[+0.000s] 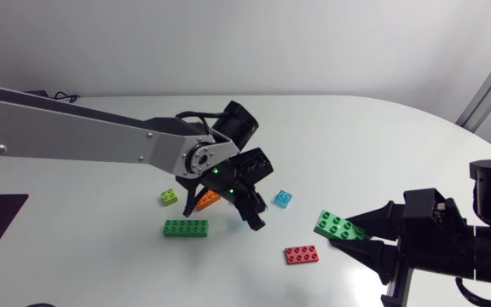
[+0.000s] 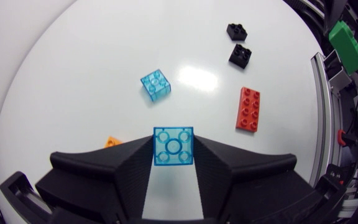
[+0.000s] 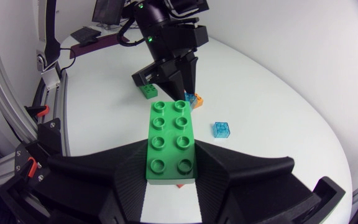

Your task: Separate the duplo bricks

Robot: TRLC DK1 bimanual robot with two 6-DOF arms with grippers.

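Left of the red brick (image 1: 302,254), our left gripper (image 2: 173,153) pinches a clear blue brick (image 2: 173,144); right of it, our right gripper (image 3: 171,157) clamps a green brick (image 3: 171,132).

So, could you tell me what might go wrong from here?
The blue brick sits right at the left gripper's fingertips, so it may slip out. The orange brick lies close beside one finger and could get dragged. The right gripper's green brick juts well past its fingers and might tilt loose.

9 duplo bricks (image 1: 186,228) (image 1: 169,196) (image 1: 209,198) (image 1: 283,199) (image 1: 302,254) (image 1: 339,225) (image 2: 173,146) (image 2: 236,31) (image 2: 240,56), 2 tools (image 2: 173,149) (image 3: 171,155)
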